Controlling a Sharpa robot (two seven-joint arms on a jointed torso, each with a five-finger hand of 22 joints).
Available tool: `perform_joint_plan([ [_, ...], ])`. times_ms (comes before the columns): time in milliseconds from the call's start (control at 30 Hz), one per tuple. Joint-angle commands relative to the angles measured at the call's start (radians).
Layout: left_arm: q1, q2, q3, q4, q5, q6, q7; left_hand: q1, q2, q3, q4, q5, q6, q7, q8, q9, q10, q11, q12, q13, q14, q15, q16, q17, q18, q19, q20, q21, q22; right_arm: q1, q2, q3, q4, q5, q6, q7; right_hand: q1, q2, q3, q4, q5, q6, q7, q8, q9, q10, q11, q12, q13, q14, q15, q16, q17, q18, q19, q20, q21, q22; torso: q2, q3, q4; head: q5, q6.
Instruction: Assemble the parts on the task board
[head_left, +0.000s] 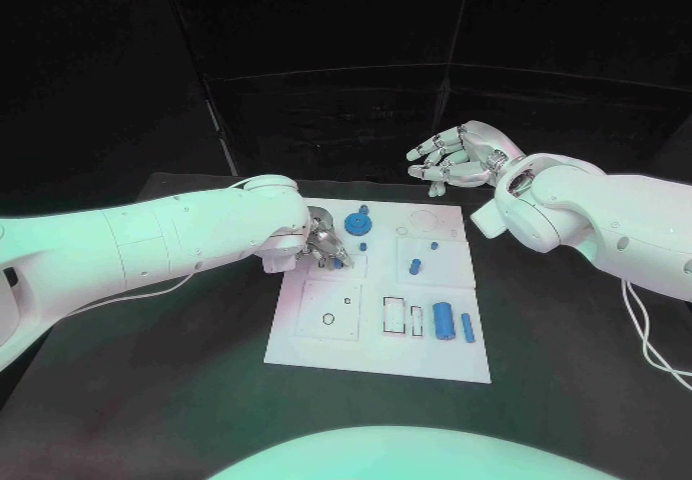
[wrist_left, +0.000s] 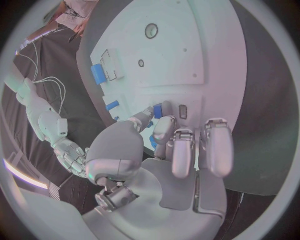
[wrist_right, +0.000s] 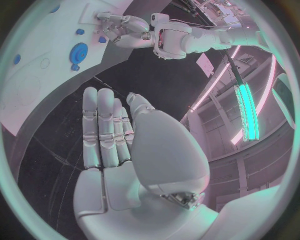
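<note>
The white task board (head_left: 375, 350) lies mid-table. My left hand (head_left: 325, 245) hovers low over its far left part and pinches a small blue part (wrist_left: 158, 111) between thumb and a finger, right at the board's surface. A blue gear (head_left: 359, 222) stands just beyond that hand. On the board lie a short blue peg (head_left: 414, 266), a thick blue cylinder (head_left: 444, 320) and a thin blue pin (head_left: 467, 327). My right hand (head_left: 459, 155) is raised beyond the board's far right corner, fingers apart, holding nothing; its fingers (wrist_right: 103, 130) are partly curled.
Rectangular slots (head_left: 394, 315) and a small round hole (head_left: 329, 319) mark the board's near half. Black table (head_left: 173, 380) surrounds the board. Cables (head_left: 646, 340) hang by the right arm.
</note>
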Motion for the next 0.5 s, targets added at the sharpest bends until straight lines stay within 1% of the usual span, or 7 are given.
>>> perform_joint_plan([
  [33, -0.001, 0.003, 0.000, 0.001, 0.009, 0.012, -0.003, -0.011, -0.001, -0.001, 0.009, 0.000, 0.005, -0.001, 0.006, 0.001, 0.005, -0.002, 0.005, 0.001, 0.104, -0.007, 0.003, 0.263, -0.010, 0.025, -0.009, 0.004, 0.038, 0.002, 0.000, 0.001, 0.001, -0.003, 0.008, 0.006, -0.004, -0.004, 0.003, 0.001, 0.004, -0.009, -0.001, 0.003, 0.001, -0.008, 0.002, 0.005, -0.001, -0.006, 0.002, -0.002, -0.001, 0.004, -0.009, -0.001, -0.004, -0.001, 0.000, -0.0002, 0.0005, 0.000, 0.000],
  [233, -0.001, 0.003, 0.000, -0.004, 0.009, 0.000, -0.003, -0.027, -0.003, -0.002, 0.019, 0.000, 0.007, -0.001, 0.007, 0.002, 0.005, -0.002, 0.004, -0.001, 0.104, -0.008, 0.003, 0.263, -0.010, 0.025, -0.010, 0.004, 0.038, 0.002, 0.000, 0.001, 0.001, -0.004, 0.009, 0.007, -0.004, -0.004, 0.003, 0.001, 0.004, -0.009, -0.001, 0.003, 0.001, -0.008, 0.002, 0.005, -0.002, -0.006, 0.002, -0.002, -0.002, 0.004, -0.009, -0.001, -0.004, -0.001, 0.000, -0.0001, 0.0002, 0.000, 0.000],
  [500, -0.001, 0.003, 0.000, -0.011, 0.009, -0.016, 0.000, -0.059, -0.020, -0.016, 0.039, 0.000, 0.012, -0.001, 0.009, 0.003, 0.006, -0.002, 0.004, -0.001, 0.104, -0.008, 0.003, 0.263, -0.010, 0.026, -0.010, 0.006, 0.041, 0.002, -0.001, 0.001, 0.001, -0.004, 0.009, 0.008, -0.004, -0.004, 0.003, 0.001, 0.004, -0.009, -0.001, 0.003, 0.001, -0.008, 0.002, 0.005, -0.002, -0.006, 0.002, -0.002, -0.002, 0.004, -0.009, -0.001, -0.004, -0.001, 0.000, -0.0002, 0.0004, -0.001, 0.001],
])
